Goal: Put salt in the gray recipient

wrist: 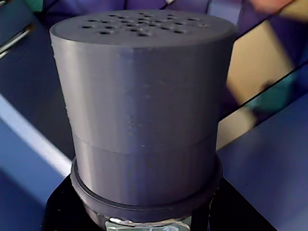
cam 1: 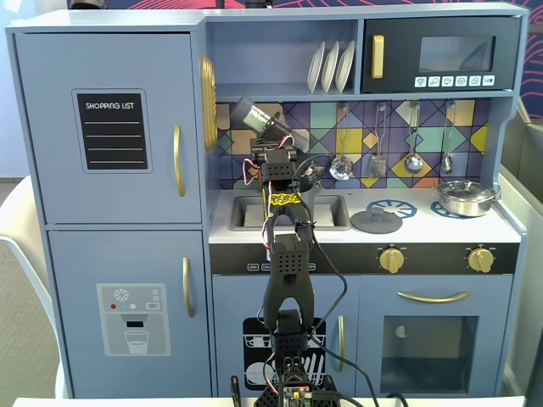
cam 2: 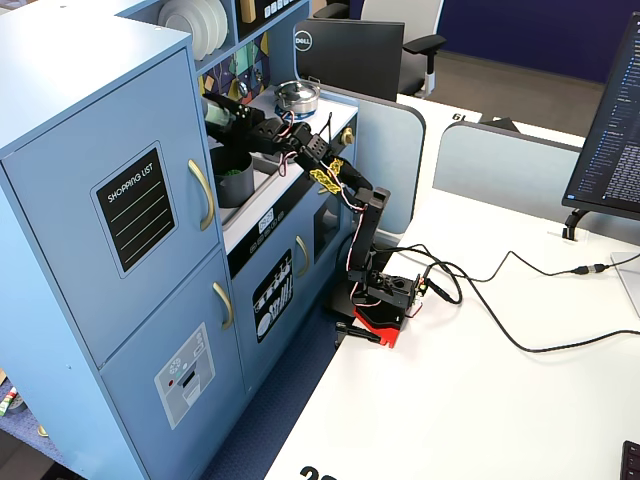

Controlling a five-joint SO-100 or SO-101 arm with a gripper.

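The salt (wrist: 144,96) fills the wrist view, a gray cylinder whose cap has several small holes on top. My gripper (wrist: 144,219) is shut on its lower body, black jaws on either side. In a fixed view the salt (cam 1: 253,114) is held tilted, cap up and to the left, above the sink, with the gripper (cam 1: 273,134) just below it. In the side fixed view the salt (cam 2: 220,112) hangs over the gray recipient (cam 2: 232,178), a dark pot standing in the sink with something green inside. From the front the arm hides the recipient.
A flat gray lid (cam 1: 376,222) lies on the left burner and a shiny steel pan (cam 1: 465,197) sits on the right one. Utensils (cam 1: 412,161) hang on the tiled back wall. Plates (cam 1: 331,66) stand on the shelf above. Cupboard wall (cam 1: 204,153) stands close on the left.
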